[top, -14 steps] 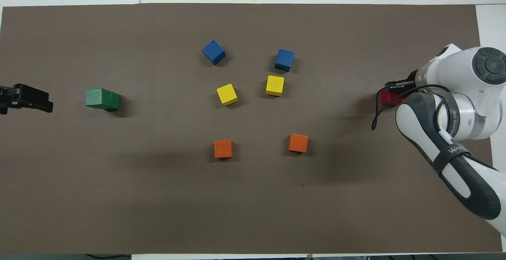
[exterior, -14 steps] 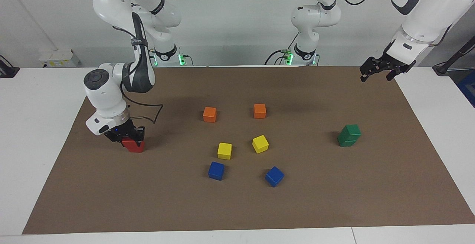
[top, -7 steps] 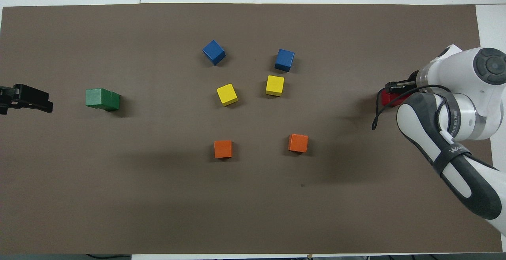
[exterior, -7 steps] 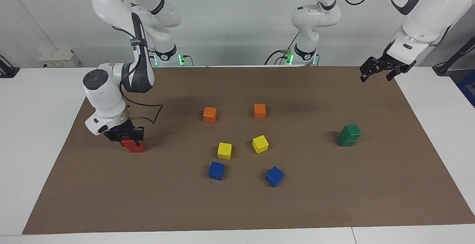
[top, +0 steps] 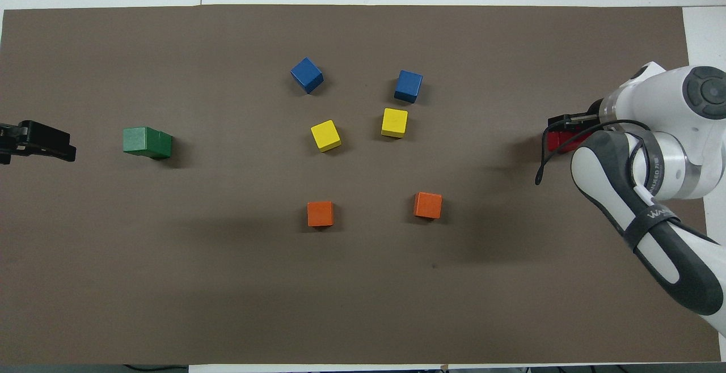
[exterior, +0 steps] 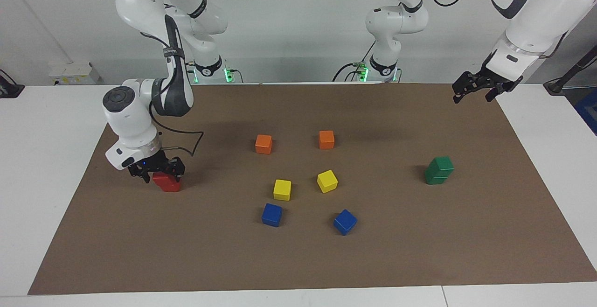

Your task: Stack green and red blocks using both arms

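Observation:
Two dark green blocks (exterior: 439, 170) stand stacked toward the left arm's end of the mat, and also show in the overhead view (top: 147, 142). A red block (exterior: 167, 183) sits on the mat toward the right arm's end. My right gripper (exterior: 157, 172) is right over it with its fingers spread to either side of the top. It hides the block's upper part, so I cannot make out a second red block. The overhead view shows the red block (top: 558, 142) under the right gripper (top: 562, 122). My left gripper (exterior: 475, 90) waits open above the mat's end near its base.
Two orange cubes (exterior: 263, 143) (exterior: 326, 139), two yellow cubes (exterior: 282, 190) (exterior: 327, 181) and two blue cubes (exterior: 272, 214) (exterior: 345, 221) lie in the middle of the brown mat (exterior: 298, 260). White table surrounds the mat.
My right gripper's fingers have spread apart off the red block and the hand has risen slightly. The left arm has barely moved.

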Controlling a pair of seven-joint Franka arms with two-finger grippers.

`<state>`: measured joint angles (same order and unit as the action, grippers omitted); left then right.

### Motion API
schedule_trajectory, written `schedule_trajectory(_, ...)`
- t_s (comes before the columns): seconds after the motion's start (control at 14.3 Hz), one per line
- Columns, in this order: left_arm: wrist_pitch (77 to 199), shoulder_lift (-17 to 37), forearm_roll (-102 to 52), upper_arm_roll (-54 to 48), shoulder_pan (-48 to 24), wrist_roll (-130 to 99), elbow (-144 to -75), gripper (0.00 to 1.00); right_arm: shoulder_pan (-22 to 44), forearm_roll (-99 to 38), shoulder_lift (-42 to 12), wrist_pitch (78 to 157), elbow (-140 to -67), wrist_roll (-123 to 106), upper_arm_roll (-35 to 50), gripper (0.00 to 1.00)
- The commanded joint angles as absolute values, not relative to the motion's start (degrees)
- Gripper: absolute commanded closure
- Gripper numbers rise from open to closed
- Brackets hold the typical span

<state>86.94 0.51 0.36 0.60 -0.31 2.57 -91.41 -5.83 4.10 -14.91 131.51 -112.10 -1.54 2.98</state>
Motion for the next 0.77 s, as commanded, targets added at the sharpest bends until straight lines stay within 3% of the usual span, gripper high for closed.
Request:
schedule_trajectory(0.0,85.87,0.0,0.18,1.41,-0.97,3.08,-91.23,0.0,-4.49,3.43,-13.8,114.42,-100.34,-1.23,3.69,0.0)
schedule_trajectory(0.14,85.87,0.0,0.18,1.41,-0.97,3.08,-91.23,0.0,-4.13,3.34,-13.19,104.27,-92.58,-1.58,3.78,0.0)
schedule_trajectory(0.7,85.87,0.0,0.18,1.41,-0.97,2.99,-91.23,0.0,-4.13,2.37,2.62,90.72,-92.9,-1.85,4.92,0.0)
